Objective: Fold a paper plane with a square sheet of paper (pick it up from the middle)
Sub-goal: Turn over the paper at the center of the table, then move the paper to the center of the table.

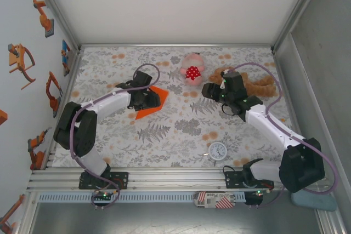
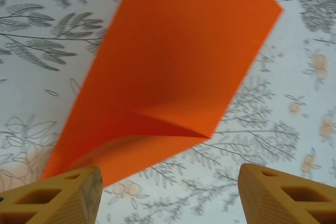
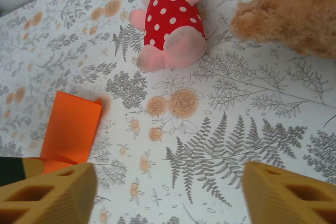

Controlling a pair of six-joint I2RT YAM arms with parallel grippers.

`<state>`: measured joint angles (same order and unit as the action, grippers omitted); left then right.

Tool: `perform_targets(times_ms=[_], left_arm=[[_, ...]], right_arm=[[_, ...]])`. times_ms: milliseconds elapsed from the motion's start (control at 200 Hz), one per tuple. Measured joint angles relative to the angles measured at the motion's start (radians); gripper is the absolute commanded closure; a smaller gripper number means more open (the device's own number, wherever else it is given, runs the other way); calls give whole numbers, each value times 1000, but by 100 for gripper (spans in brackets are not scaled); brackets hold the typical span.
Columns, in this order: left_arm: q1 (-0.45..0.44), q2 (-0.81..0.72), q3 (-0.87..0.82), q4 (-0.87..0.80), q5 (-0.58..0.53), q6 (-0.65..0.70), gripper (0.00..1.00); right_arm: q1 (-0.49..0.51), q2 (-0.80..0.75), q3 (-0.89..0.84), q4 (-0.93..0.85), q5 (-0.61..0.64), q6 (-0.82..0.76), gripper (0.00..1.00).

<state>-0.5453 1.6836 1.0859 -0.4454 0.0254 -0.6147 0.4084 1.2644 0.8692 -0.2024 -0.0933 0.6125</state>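
Top external view: two robot arms stretch across a floral-print table (image 1: 181, 130). The orange paper (image 1: 145, 113) lies at about nine o'clock from the table's middle. It is folded down to a wedge, with one corner poking out toward three o'clock and another toward seven. The left end effector (image 1: 149, 98) sits right over it and covers much of the sheet.

Seen from the left wrist, its two yellow fingers (image 2: 68, 198) are spread wide with nothing between them. The paper lies on the table ahead at twelve o'clock (a shallow crease runs across it, and one flap lifts a little). Its near corner is just beside the finger at seven o'clock in that frame.

The right end effector (image 1: 211, 92) is at roughly two o'clock from the table's middle and points toward the paper but is well apart from it. The right wrist view shows its fingers (image 3: 52, 195) parted too, with only bare printed tablecloth between them.

Beyond them, a pink plush toy (image 3: 170, 24) in a red dress with white spots lies at twelve o'clock. A brown teddy bear (image 3: 294, 9) fills the two o'clock corner, and the orange wedge shows at nine o'clock.

A small white clock (image 1: 218, 150) rests on the table at about five o'clock, near the arms' bases.
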Motion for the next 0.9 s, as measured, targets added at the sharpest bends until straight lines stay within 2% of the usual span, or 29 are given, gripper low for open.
perform_targets(times_ms=[110, 275, 611, 766, 901], left_arm=[[31, 31, 0, 29, 1, 0, 31], [52, 84, 0, 72, 18, -1, 34], [33, 121, -6, 122, 102, -12, 44], [-24, 122, -12, 128, 128, -29, 53], [-87, 138, -12, 143, 146, -55, 62]], right_arm=[[0, 0, -8, 16, -11, 3, 10], [0, 0, -33, 48, -28, 4, 10], [0, 64, -68, 140, -106, 125, 23], [8, 131, -103, 205, -164, 226, 28], [57, 200, -111, 237, -188, 309, 32]])
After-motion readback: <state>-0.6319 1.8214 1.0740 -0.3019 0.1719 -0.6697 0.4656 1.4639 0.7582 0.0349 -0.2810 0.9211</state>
